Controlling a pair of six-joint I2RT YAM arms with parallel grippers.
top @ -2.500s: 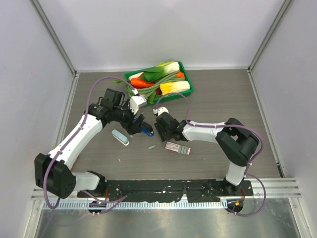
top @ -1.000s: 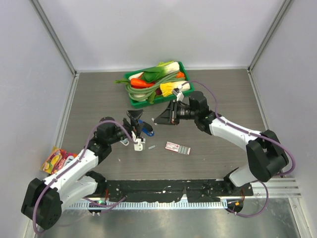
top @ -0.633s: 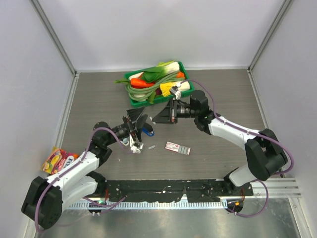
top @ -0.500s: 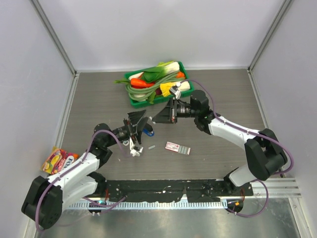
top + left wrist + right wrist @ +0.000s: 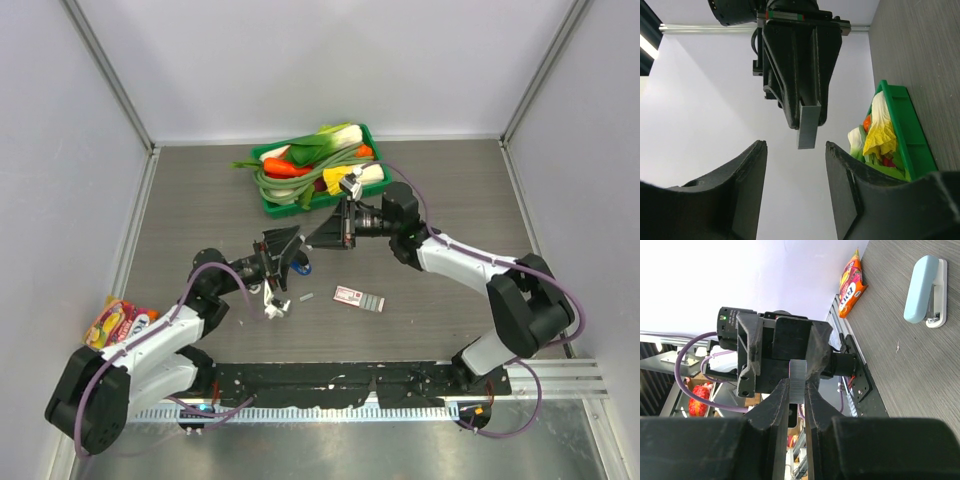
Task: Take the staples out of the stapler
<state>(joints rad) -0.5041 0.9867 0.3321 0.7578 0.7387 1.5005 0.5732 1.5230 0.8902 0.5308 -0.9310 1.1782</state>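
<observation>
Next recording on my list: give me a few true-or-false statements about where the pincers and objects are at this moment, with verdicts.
1. The right pincer is shut on the thin silvery-grey metal strip of staples. True.
2. The left pincer grips the dark blue elongated stapler. False: its fingers stand open and grip nothing.
3. The green plastic basket holds vegetables. True.
4. The small flat red-and-white box sits inside the basket. False: it lies on the grey wood-grain table, nearer the arm bases.
</observation>
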